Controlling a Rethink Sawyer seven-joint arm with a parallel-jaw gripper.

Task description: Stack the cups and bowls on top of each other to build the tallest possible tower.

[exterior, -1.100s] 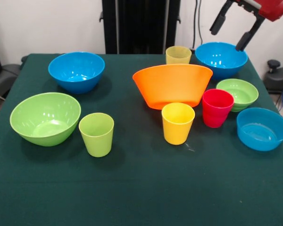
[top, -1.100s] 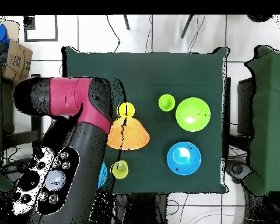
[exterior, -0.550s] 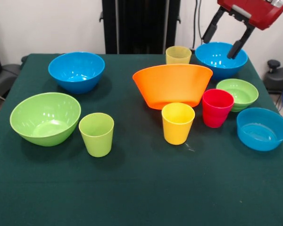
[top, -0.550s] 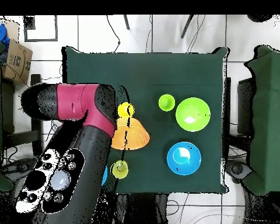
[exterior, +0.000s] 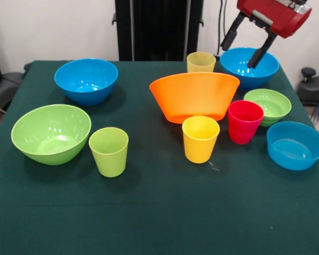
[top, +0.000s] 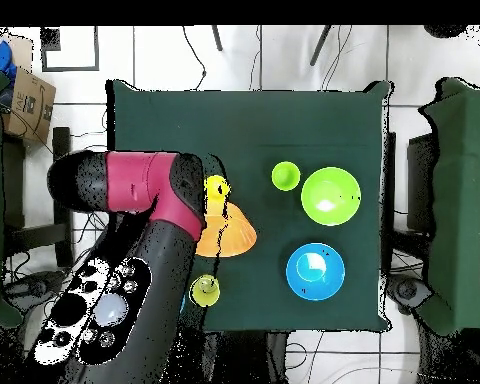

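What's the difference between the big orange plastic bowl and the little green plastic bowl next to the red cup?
The large orange plastic bowl is much wider and taller than the small green plastic bowl. The orange bowl lies near the middle of the table, behind the bright yellow cup; the small green bowl sits nearer the edge, partly hidden behind the red cup. The green bowl is upright, open side up and empty; the orange bowl is tipped on its side, its opening facing away.

Bright plastics on a dark green surface [exterior: 159, 212]

Orange bowl [exterior: 194, 95] centre; blue bowls [exterior: 86, 79] above; lime bowl [exterior: 50, 133] and lime cup [exterior: 109, 151] left; yellow cup [exterior: 200, 139], red cup [exterior: 244, 121] right.
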